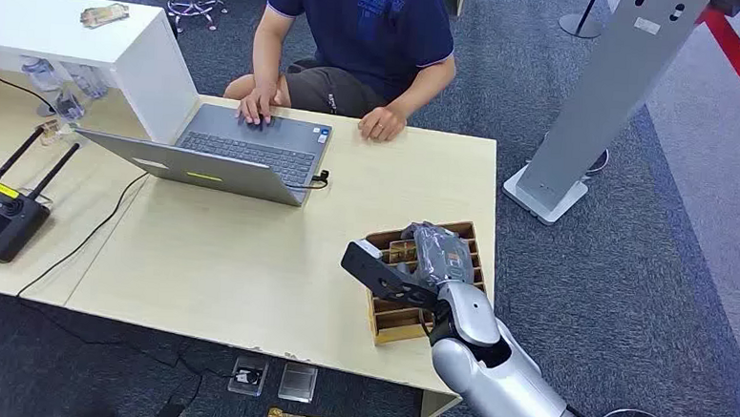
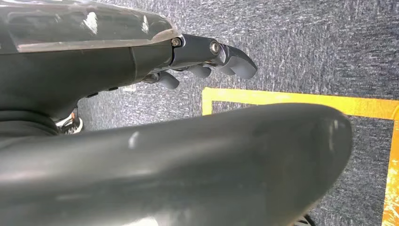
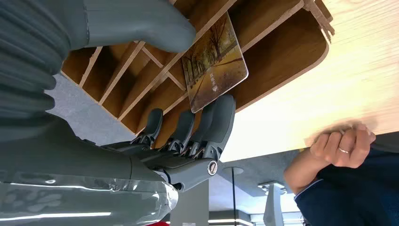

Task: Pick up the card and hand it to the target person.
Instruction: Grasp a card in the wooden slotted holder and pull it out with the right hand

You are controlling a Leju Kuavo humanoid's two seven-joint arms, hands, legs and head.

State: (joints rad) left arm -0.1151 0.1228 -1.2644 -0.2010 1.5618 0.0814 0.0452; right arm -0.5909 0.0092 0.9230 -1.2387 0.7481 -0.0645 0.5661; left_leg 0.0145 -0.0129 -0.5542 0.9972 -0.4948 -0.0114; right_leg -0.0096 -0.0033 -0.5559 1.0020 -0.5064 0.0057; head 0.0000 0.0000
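The card (image 3: 214,66), printed with an autumn tree scene, stands in a slot of the wooden divider tray (image 3: 282,52) that sits at the counter's near right corner.

In the head view, the right hand (image 1: 421,264) hangs over that tray (image 1: 389,326), on the pale counter (image 1: 249,259). Across it a seated person (image 1: 366,36) rests one hand on an open laptop (image 1: 226,153) and the other, the person's free hand (image 1: 382,123), on the counter. The card itself shows here beside the robot's hand.

In the left wrist view, the left hand (image 2: 207,59) hangs over grey carpet with yellow tape; its fingers are open and hold nothing.

In the right wrist view, the right hand (image 3: 183,136) brackets the card: the thumb (image 3: 141,26) lies by one face, the dark fingers (image 3: 221,117) by its lower edge. Whether they already press on it I cannot tell.

The card looks thin, light, stiff and glossy, so likely slippery. The best hold is probably a pinch across both flat faces on the part standing proud of the slot, pulled along the divider so it does not snag.
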